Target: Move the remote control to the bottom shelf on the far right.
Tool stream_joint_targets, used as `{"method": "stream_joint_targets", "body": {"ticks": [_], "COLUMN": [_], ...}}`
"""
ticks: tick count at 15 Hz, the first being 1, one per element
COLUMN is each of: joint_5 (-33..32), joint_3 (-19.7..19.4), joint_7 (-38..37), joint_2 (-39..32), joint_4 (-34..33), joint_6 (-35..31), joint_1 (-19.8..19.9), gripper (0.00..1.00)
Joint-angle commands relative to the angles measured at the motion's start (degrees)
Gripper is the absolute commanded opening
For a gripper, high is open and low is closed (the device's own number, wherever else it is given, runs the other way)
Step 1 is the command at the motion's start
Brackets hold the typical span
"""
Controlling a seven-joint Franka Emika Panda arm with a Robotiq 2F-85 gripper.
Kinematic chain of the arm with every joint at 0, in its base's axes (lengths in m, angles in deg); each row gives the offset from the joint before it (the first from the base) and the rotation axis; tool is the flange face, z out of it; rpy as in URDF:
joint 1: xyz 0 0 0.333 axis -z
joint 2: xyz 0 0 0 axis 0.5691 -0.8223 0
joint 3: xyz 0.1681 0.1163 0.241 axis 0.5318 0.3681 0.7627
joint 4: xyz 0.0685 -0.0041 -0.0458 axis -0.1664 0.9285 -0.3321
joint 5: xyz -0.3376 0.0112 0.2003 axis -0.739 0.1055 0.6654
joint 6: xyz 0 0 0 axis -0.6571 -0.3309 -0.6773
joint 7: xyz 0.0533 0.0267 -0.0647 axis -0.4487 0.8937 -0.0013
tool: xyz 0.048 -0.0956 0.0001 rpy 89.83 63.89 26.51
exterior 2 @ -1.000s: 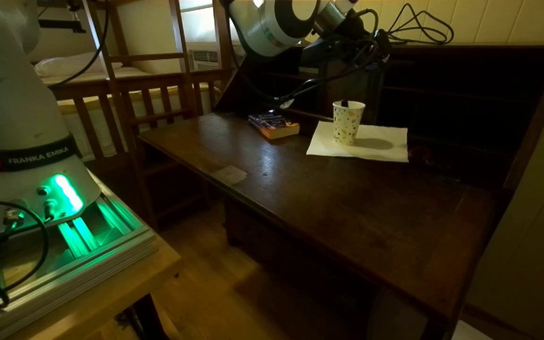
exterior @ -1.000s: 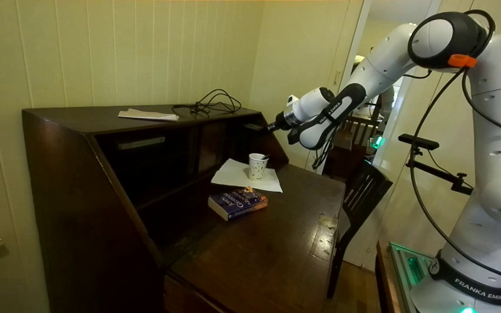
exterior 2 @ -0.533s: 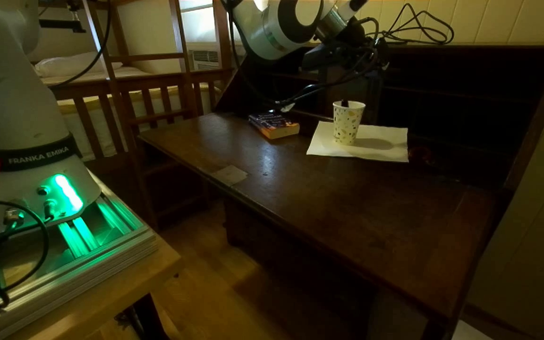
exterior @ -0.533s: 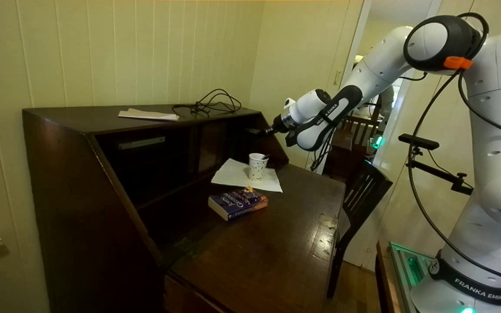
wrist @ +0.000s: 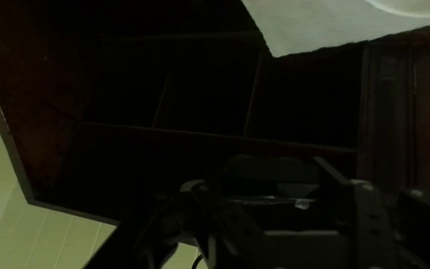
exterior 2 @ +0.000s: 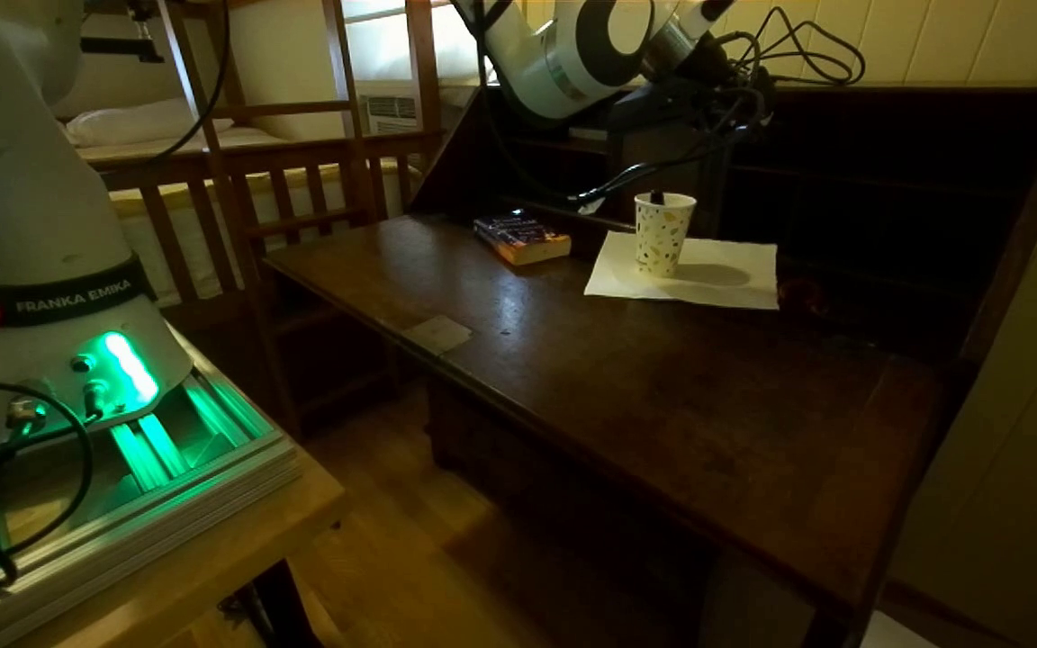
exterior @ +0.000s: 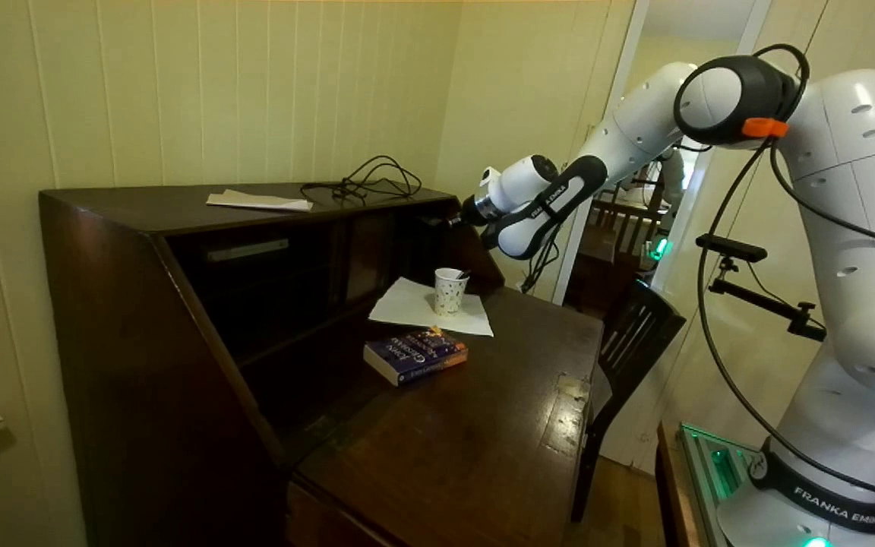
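My gripper (wrist: pixel 269 181) comes in from the bottom of the dark wrist view. Its fingers stand on both sides of the remote control (wrist: pixel 271 170), a dark flat bar, and appear shut on it. In an exterior view the gripper (exterior: pixel 454 221) is at the far upper end of the desk's shelf unit, the remote dim (exterior: pixel 430 222) ahead of its tips. In an exterior view the gripper (exterior 2: pixel 743 112) is a dark shape before the upper shelf, the remote not distinguishable. The low compartments (exterior 2: pixel 897 225) at the far right are very dark; they also show in the wrist view (wrist: pixel 125 89).
A paper cup (exterior: pixel 449 295) with a dark item in it stands on white paper (exterior: pixel 399 304). A dark blue book (exterior: pixel 415 355) lies on the desktop (exterior: pixel 475 425). Cables (exterior: pixel 365 182) and a pale paper pad (exterior: pixel 255 200) lie on top. The desk's side wall (wrist: pixel 32 112) bounds the compartments.
My gripper has moved with the remote toward the far right end of the shelf unit, first dipping a little. The cup, paper and book have not moved.
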State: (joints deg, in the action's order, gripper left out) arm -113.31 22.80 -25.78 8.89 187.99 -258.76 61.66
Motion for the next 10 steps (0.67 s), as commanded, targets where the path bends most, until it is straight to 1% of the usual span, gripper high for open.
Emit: {"method": "stream_joint_targets", "body": {"ticks": [1, 2, 3, 5, 8, 10], "joint_5": [-0.26, -0.57, -0.28, -0.49, -1.34, -1.14], "joint_3": [3.08, 4.85, 5.7, 9.52, 18.07, 22.42], "joint_7": [-0.17, -0.04, -0.05, 0.67, 3.74, 6.55], "joint_2": [-3.29, -4.05, -4.78, -6.19, -9.41, -11.46], "joint_4": [-6.18, -7.49, -8.64, -11.06, -15.51, -18.61], "joint_6": [2.39, 3.35, 4.22, 6.03, 8.61, 11.62], "joint_1": [2.54, 3.75, 4.13, 6.65, 12.6, 15.52], "gripper": [0.37, 0.37, 0.37, 0.37, 0.37, 0.37]}}
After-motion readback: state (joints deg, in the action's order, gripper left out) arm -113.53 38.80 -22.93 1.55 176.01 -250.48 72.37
